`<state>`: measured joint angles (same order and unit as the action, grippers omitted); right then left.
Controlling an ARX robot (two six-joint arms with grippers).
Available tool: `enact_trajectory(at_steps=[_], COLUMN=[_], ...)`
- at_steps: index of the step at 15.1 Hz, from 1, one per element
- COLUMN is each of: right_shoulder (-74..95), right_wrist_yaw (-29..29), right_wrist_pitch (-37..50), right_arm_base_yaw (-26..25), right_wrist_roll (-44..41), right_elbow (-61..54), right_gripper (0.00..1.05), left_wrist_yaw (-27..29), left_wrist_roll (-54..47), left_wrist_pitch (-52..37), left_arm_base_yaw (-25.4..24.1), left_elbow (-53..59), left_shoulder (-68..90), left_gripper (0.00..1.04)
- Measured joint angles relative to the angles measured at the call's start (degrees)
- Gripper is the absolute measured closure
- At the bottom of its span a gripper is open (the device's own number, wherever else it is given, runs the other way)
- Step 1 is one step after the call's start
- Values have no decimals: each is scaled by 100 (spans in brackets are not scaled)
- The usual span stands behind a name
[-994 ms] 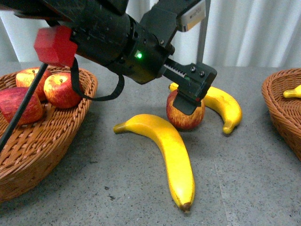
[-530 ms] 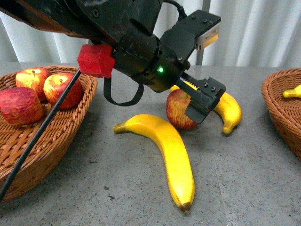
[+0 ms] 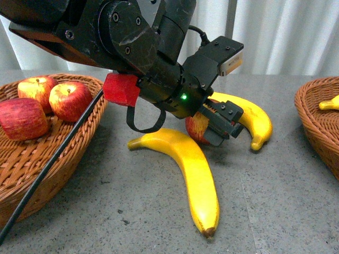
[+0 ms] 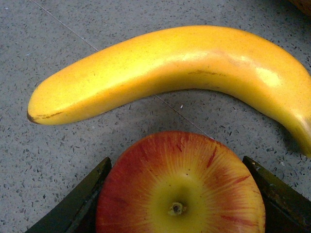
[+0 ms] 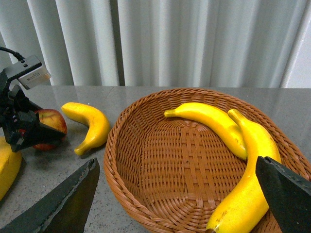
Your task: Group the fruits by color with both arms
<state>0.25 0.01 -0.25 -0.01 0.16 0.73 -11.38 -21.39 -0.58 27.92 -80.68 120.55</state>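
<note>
Grey speckled surface [image 3: 286, 201], fruit sorting roughly half done.
3 apples [image 3: 69, 100] in left basket [image 3: 32, 174], 2 sorted bananas [image 5: 214, 121] in right basket [image 5: 160, 189]. Left gripper [image 3: 209, 124] looks clamped on loose apple [image 4: 180, 184], which sits on the surface. 2 loose bananas [image 3: 196, 169] beside it are unsorted. Right gripper [image 5: 176, 161] wide open, empty.

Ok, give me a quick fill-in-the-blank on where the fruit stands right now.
The left pincer straddles a red ____ on the table.
The left basket holds ____ apples.
The right basket holds only ____.
Missing words: apple; three; bananas.
</note>
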Motion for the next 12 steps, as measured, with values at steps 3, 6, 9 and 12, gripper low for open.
enact_trajectory(at_steps=[3, 6, 9, 12], right_shoulder=[0, 0, 0, 0], right_wrist_yaw=[0, 0, 0, 0], right_wrist_pitch=[-2, 0, 0, -2], right_arm_base_yaw=[0, 0, 0, 0], right_wrist_roll=[-2, -2, -2, -2], right_elbow=[0, 0, 0, 0], right_gripper=[6, 6, 6, 6], left_wrist_yaw=[94, 824, 1838, 2872], left_wrist_roll=[44, 424, 1178, 1731], left_wrist_pitch=[-164, -866, -1867, -2415], left_arm_base_yaw=[15, -2, -273, -944], left_elbow=[68, 619, 1661, 3318], left_shoulder=[-46, -807, -2306, -3504], left_gripper=[36, 37, 37, 37])
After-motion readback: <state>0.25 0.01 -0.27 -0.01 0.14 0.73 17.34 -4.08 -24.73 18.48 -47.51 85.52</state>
